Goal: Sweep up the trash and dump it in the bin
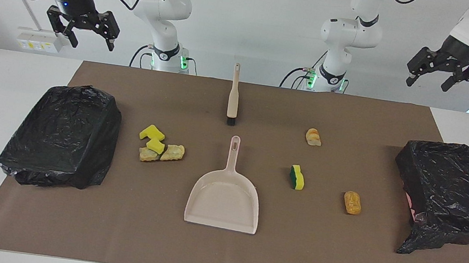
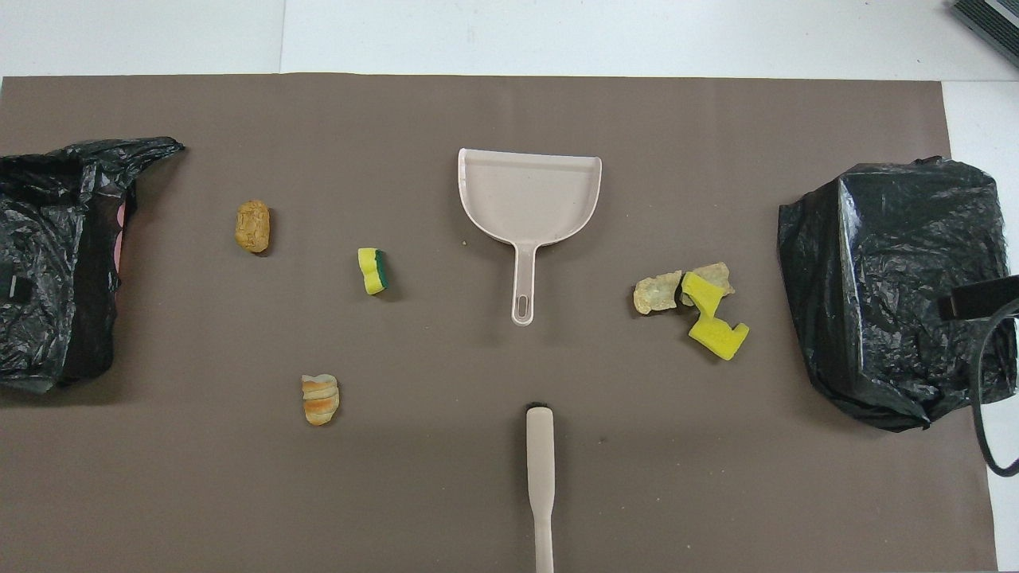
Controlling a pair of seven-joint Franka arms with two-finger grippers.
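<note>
Seven trash bits [image 1: 161, 147] mid-mat, unswept

Both arms are waiting raised, wrists bent downward. The left gripper [image 1: 444, 82] is hanging open over the bag at the table's side; the right gripper [image 1: 91, 38] is hanging open likewise.

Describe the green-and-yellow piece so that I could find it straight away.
Start at the beige dustpan in the middle of the brown mat. Beside it, toward the left arm's end, lies the small sponge bit alone. It is the only scrap with a dark green backing; the others are plain yellow or tan.
</note>
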